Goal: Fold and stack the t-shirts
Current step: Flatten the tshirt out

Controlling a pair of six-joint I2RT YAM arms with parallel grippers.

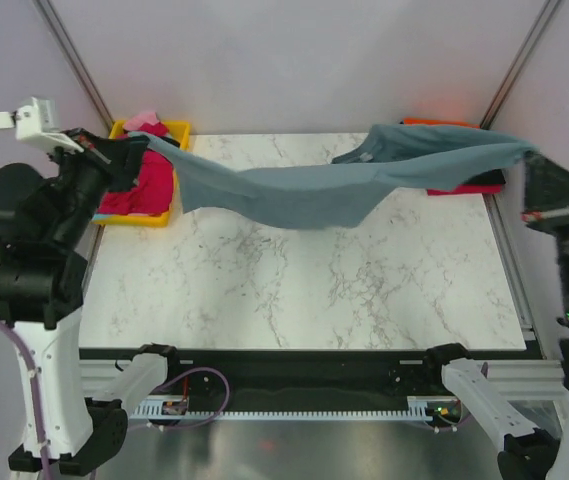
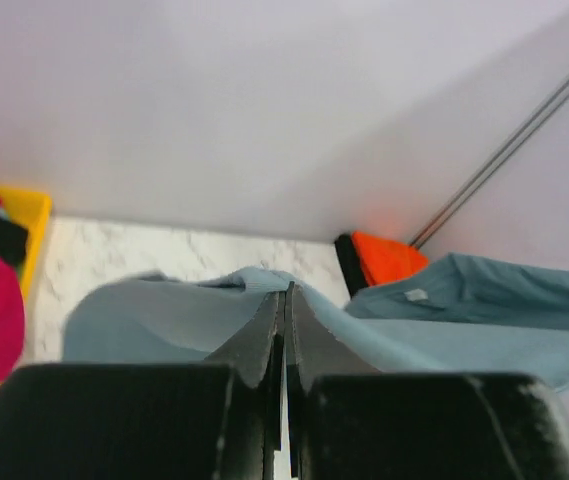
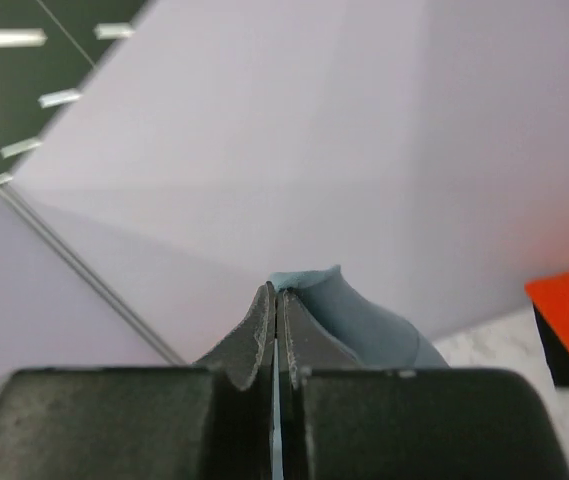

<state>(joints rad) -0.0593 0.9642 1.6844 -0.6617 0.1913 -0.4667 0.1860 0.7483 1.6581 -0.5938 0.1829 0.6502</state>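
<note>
left hand (image 2: 286,292) and right hand (image 3: 276,292) each pinched tight on the blue-grey t-shirt (image 1: 304,192), stretched between them.

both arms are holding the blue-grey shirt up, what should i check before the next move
1. Grip of left jaws on the blue-grey shirt: ok, shut on its edge.
2. Grip of right jaws on its other end: ok, shut on cloth.
3. Shirt spread flat between the arms: not ok, it hangs bunched and twisted.
4. Sagging middle off the table: ok.
5. Left end clear of the yellow tray and magenta shirt: cannot tell, they overlap in the top view.
6. Bare marble in front to lay it down: ok.
</note>
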